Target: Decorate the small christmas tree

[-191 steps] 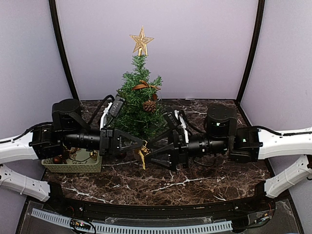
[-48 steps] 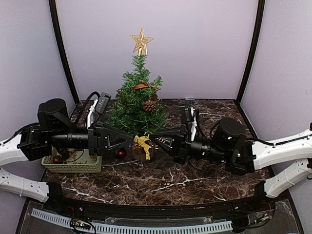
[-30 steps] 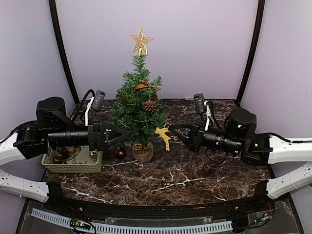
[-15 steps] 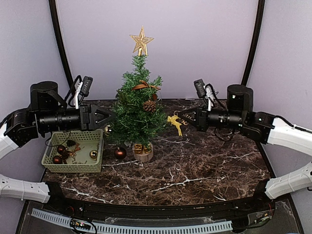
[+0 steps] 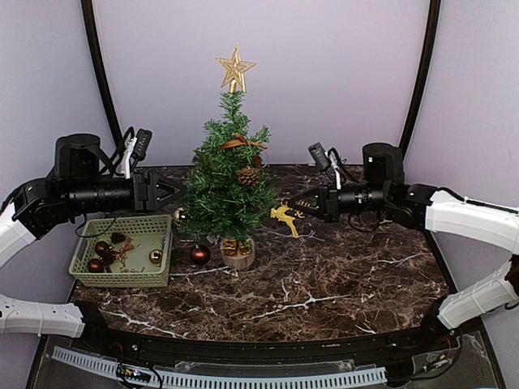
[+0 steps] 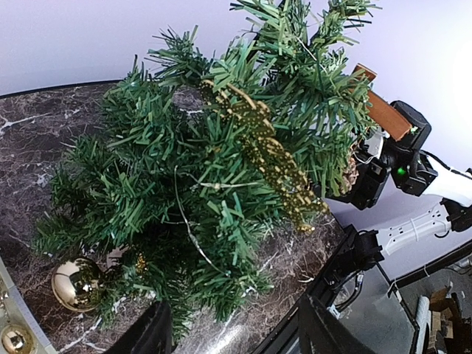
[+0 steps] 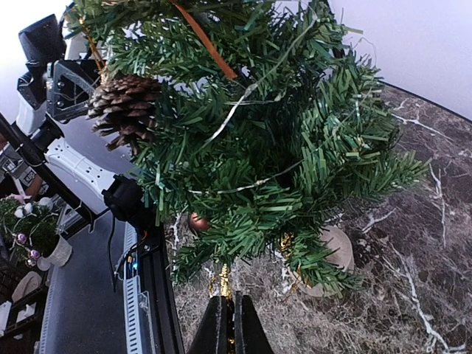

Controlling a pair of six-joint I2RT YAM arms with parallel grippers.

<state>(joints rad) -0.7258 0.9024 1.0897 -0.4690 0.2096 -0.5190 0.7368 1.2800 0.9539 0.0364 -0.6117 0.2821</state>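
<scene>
Marble tabletop [image 5: 340, 275] below. Held left end effector [image 5: 182, 193] spread, small christmas tree [image 5: 227, 182] ahead; pinched gold ornament [image 5: 284, 217] in right end effector [image 5: 297, 212].

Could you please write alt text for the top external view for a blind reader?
A small christmas tree with a gold star stands on a marble table; the right gripper holds a gold ornament beside it, and the left gripper, opposite, is open.

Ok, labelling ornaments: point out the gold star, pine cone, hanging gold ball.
gold star [image 5: 235, 66]: top external, its centre.
pine cone [image 5: 248, 176]: top external, its middle.
hanging gold ball [image 6: 77, 284]: left wrist, its front.
</scene>
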